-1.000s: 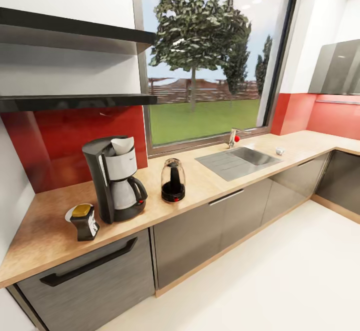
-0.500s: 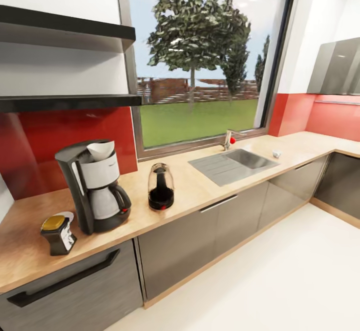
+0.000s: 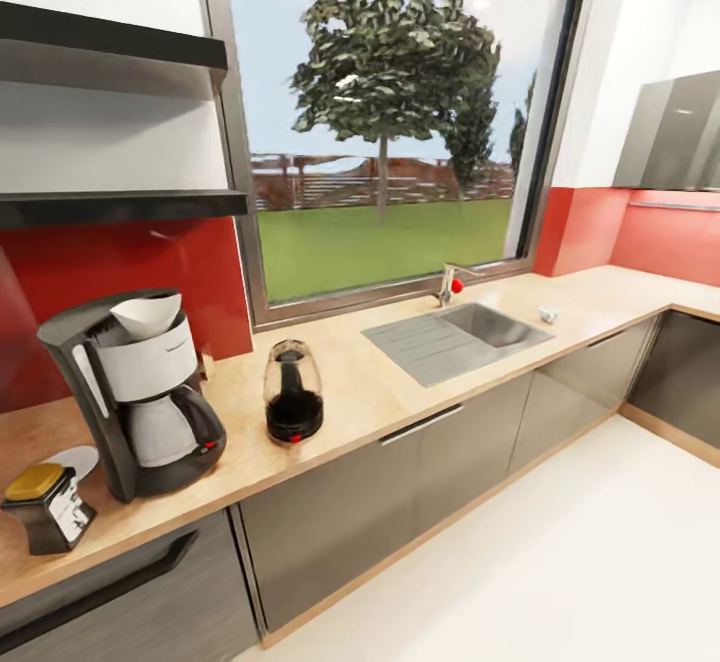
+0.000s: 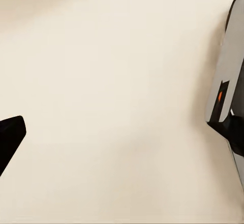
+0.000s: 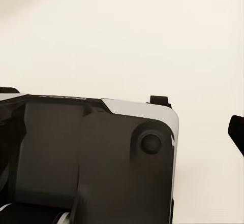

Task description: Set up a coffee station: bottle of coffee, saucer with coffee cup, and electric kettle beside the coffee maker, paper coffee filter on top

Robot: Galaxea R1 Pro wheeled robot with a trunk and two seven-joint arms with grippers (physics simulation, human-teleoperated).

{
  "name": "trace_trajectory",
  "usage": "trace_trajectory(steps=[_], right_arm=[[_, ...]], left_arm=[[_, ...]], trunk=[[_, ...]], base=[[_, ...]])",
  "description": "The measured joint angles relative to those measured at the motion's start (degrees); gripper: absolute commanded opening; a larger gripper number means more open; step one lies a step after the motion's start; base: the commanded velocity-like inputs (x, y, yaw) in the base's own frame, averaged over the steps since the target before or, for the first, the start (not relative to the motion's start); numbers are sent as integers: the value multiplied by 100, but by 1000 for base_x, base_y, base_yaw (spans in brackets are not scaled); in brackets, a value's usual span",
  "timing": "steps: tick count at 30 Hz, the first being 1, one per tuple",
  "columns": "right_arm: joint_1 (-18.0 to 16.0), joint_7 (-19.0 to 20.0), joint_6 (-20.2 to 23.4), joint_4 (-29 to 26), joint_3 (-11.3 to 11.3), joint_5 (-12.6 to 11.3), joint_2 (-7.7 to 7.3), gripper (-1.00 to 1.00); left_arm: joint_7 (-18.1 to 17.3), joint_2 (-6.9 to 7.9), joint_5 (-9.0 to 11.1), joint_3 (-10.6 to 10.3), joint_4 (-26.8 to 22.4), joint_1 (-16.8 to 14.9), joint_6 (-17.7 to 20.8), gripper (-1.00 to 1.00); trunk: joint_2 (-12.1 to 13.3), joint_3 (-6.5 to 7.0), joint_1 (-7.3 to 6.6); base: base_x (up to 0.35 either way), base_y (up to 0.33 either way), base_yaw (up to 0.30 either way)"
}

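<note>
Coffee maker [image 3: 135,392] stands upright on the wood table [image 3: 400,382] at head view's left, carafe handle facing the room, w/ white filter [image 3: 148,314] sitting cone-down in its top. Bottle [image 3: 45,507] upright just left of it, yellow cap up, label toward the maker; saucer [image 3: 78,461] lies flat right behind the bottle. Kettle [image 3: 292,392] upright to the maker's right, apart from it, red switch toward the room. Black shelf [image 3: 120,205] runs long & flat along the wall above. Sink [image 3: 455,337] under the window [image 3: 385,122]; red backsplash, grey cabinets, pale floor. Wrist views: floor & robot's base. Can't tell fingers' state on either arm.
</note>
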Motion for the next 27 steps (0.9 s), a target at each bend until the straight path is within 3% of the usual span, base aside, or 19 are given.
trace_trajectory(steps=[12, 22, 27], right_arm=[[0, 0, 0, -3, 0, 0, 2, 100], [0, 0, 0, -7, 0, 0, 9, 100], [1, 1, 1, -6, 0, 0, 11, 100]], left_arm=[[4, -1, 2, 0, 1, 2, -11, 100], [8, 3, 15, 3, 1, 1, -19, 100], [8, 6, 19, 2, -2, 3, -18, 100]], trunk=[[0, 0, 1], [1, -25, 1], [2, -38, 1]], base=[[103, -272, 13], [14, -261, 223], [1, -74, 256]])
